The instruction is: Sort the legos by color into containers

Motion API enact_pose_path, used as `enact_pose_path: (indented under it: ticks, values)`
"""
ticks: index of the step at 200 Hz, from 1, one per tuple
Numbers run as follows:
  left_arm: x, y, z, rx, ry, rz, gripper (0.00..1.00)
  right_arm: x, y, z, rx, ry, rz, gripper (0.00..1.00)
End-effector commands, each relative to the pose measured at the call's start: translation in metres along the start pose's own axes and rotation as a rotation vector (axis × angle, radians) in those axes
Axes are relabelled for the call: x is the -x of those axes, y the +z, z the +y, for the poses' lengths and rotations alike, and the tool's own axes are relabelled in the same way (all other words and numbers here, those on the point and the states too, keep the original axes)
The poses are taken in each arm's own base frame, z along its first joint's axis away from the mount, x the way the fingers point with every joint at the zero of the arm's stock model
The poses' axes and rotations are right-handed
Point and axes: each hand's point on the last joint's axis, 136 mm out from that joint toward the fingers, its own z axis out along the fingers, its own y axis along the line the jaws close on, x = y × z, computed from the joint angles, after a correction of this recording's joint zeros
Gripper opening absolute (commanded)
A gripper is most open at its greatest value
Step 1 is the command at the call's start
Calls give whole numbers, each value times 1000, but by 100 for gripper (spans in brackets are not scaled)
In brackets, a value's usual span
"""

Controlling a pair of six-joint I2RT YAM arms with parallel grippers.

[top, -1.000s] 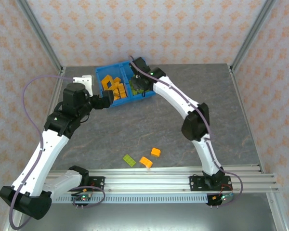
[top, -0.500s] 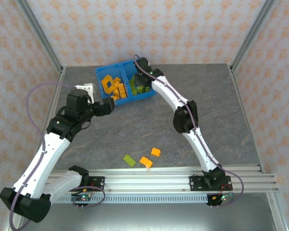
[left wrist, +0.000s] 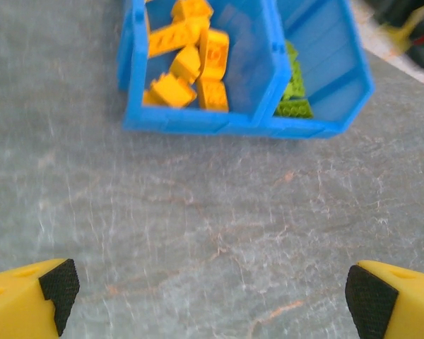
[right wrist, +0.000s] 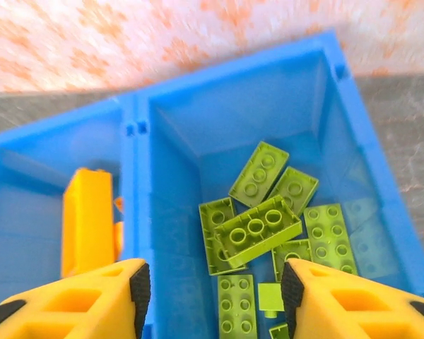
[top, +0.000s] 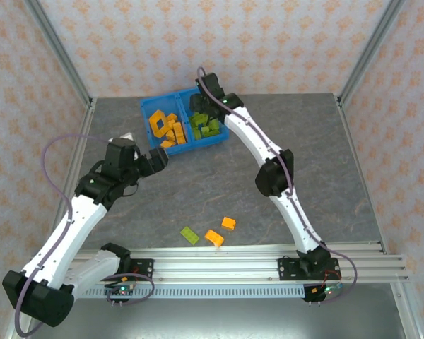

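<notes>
- The right gripper [right wrist: 213,296] is hanging directly over the right-hand compartment [right wrist: 268,127] of the blue bin [top: 147,107]. That is the natural spot for letting an olive-green piece fall among its own colour. Its fingers are about half open and still opening, with nothing between them.
- The left gripper [left wrist: 213,293] is hovering over bare table [left wrist: 198,233], near the bin's front wall and facing it. Its fingers are spread wide and holding nothing, so it is probably free to fetch another piece.
- The green legos [right wrist: 258,229] are lying in a loose heap in the right compartment, flat studded plates and blocks overlapping at odd angles.
- The orange legos [left wrist: 191,60] are piling up in the left compartment [top: 166,127], kept apart from the green by the middle wall [right wrist: 138,212].
- Three pieces are waiting on the table near the arm bases, well apart from the bin: one green brick [top: 190,235] and two orange bricks [top: 213,238] [top: 228,223].
</notes>
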Motion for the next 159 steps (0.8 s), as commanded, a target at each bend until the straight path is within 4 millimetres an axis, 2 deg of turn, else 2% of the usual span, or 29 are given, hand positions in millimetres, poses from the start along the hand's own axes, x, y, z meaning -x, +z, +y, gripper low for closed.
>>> enact_pose_path:
  ticks: [1, 22, 39, 72, 99, 122, 159]
  values:
    - [-36, 1, 6, 71, -135, 106, 100, 66, -93, 15, 50, -24, -154, 57]
    - [-78, 1, -3, 105, -146, 246, 97, 71, -123, 6, 16, -49, -175, 66]
    - [-118, 3, -4, 137, -139, 390, 95, 64, -137, -2, -6, -58, -167, 74]
    - [-180, -2, 9, 222, -91, 582, 89, 46, -148, -11, -19, -78, -116, 83]
    - [-224, 6, 22, 247, -79, 713, 89, 33, -147, -17, -38, -92, -83, 89]
    - [-249, 17, 24, 260, -43, 798, 88, 26, -144, -19, -39, -94, -65, 90]
    - [-265, 34, 17, 255, -29, 842, 87, 23, -142, -23, -54, -108, -58, 91]
